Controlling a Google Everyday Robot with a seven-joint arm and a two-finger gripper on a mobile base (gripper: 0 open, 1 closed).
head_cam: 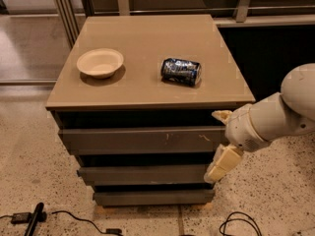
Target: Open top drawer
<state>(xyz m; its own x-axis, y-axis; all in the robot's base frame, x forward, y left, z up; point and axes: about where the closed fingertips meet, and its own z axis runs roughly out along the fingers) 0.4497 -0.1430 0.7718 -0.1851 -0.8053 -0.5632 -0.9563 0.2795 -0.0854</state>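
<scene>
Hanging at the right end of the top drawer [138, 140], the tool [214, 144] comes in on a white arm [275, 117] from the right edge of the view. Its two cream fingers [224, 162] are spread wide, one level with the dark gap above the drawer front and the other down beside the middle drawer [142, 174], with the corner of the top front between them. Whether either finger touches the front cannot be told.

That drawer is the widest of three grey-brown slab fronts stacked under the desk [147, 38], and none of its inside shows. Small pale scratches mark it right of centre. A narrower bottom drawer [152, 197] sits lowest.

On the desk, a shallow cream bowl [100, 63] stands upright to the left, well apart from a dark blue can [181, 72] lying on its side near the middle. Black cables [74, 215] trail across the speckled floor [275, 191].
</scene>
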